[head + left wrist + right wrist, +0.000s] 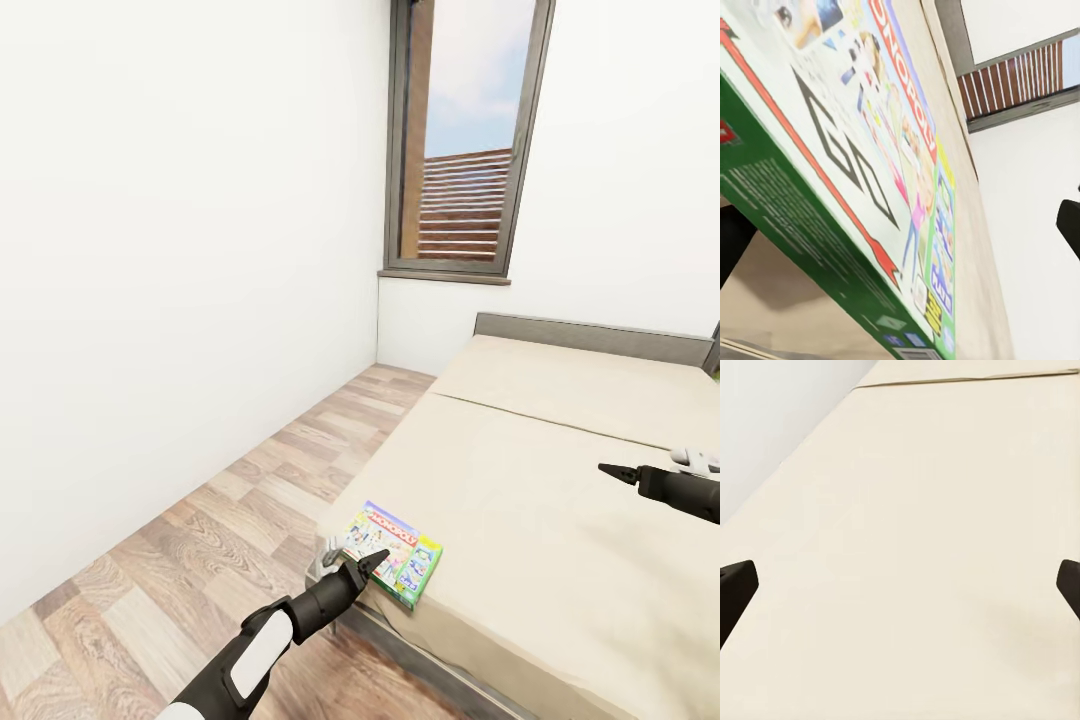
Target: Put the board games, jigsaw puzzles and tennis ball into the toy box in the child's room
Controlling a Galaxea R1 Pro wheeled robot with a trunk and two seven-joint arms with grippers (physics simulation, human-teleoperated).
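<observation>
You have the bed (pixel 560 480) ahead of you, covered in a plain beige sheet, with a grey headboard against the far wall. A colourful Monopoly board game (pixel 393 553) lies flat on the bed's near corner, right at the edge. The bed stands on a wooden plank floor (pixel 230 540) running along the white wall.

Child's room, corner view. Plain white walls (pixel 180 260) meet beside a tall dark-framed window (pixel 465 140), through which show blue sky and a slatted wooden fence. Wood-plank floor (pixel 200 540) runs along the left wall. A bed (pixel 560 470) with beige cover and grey headboard (pixel 590 335) stands at right, evenly daylit.
</observation>
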